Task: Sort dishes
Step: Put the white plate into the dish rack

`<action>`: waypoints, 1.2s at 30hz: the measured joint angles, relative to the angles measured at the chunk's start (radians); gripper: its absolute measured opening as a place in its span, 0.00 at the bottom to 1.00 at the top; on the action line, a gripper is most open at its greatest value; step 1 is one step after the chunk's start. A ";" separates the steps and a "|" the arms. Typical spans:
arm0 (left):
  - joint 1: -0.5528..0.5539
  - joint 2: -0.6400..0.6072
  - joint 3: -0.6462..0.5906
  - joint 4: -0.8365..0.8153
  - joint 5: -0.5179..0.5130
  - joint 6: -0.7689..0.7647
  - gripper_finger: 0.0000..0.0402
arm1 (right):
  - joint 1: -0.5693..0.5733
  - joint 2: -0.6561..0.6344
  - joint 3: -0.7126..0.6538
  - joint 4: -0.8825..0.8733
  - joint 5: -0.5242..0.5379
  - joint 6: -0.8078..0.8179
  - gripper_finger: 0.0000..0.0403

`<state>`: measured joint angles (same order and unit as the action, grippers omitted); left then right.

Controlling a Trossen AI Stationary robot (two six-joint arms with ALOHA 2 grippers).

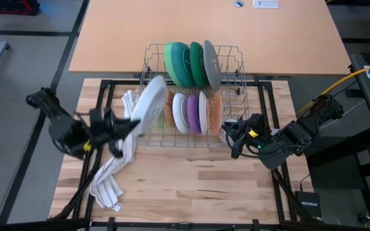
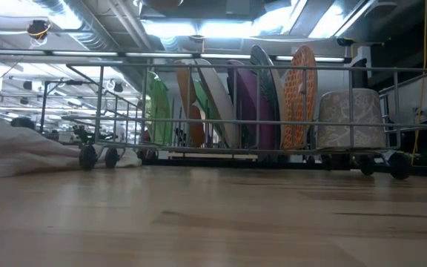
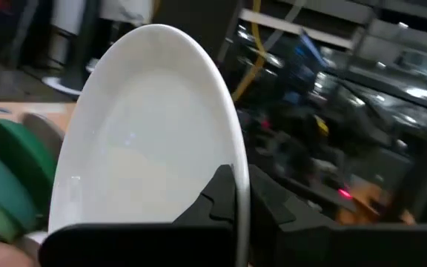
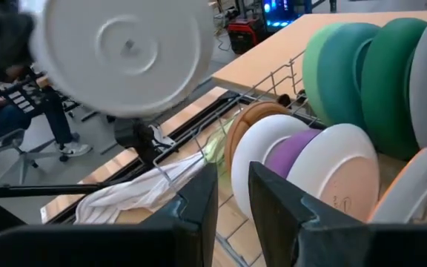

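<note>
My left gripper was clamped shut on the rim of a white plate, fingers pinching its edge. I held the plate up on edge, tilted, over the left end of the wire rack, just above the towel. Plate was round, plain white and glossy, with a raised foot ring on its back. My right gripper sat at the rack's right side, fingers partly apart, holding nothing. In the rack: green plates and a grey one standing in the far row; white, purple and orange patterned plates in the near row.
</note>
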<state>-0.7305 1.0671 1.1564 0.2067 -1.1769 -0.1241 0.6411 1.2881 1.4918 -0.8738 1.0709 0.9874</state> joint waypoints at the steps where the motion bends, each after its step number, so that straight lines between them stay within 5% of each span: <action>1: 0.024 -0.013 0.000 -0.003 0.002 0.001 0.00 | 0.000 0.000 0.000 -0.001 0.000 0.000 0.20; 9: 0.234 -0.111 0.000 -0.022 0.042 -0.005 0.00 | 0.000 0.000 0.000 -0.043 0.003 0.000 0.20; 21: 0.613 -0.278 -0.146 -0.183 0.330 -0.284 0.00 | 0.000 0.000 0.000 -0.044 0.029 0.000 0.20; 36: 1.140 -0.284 -0.402 0.020 0.806 -0.556 0.00 | 0.000 0.001 0.000 -0.042 0.029 0.003 0.20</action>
<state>0.4092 0.7836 0.7545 0.2263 -0.3707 -0.6798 0.6411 1.2888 1.4918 -0.9161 1.1004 0.9901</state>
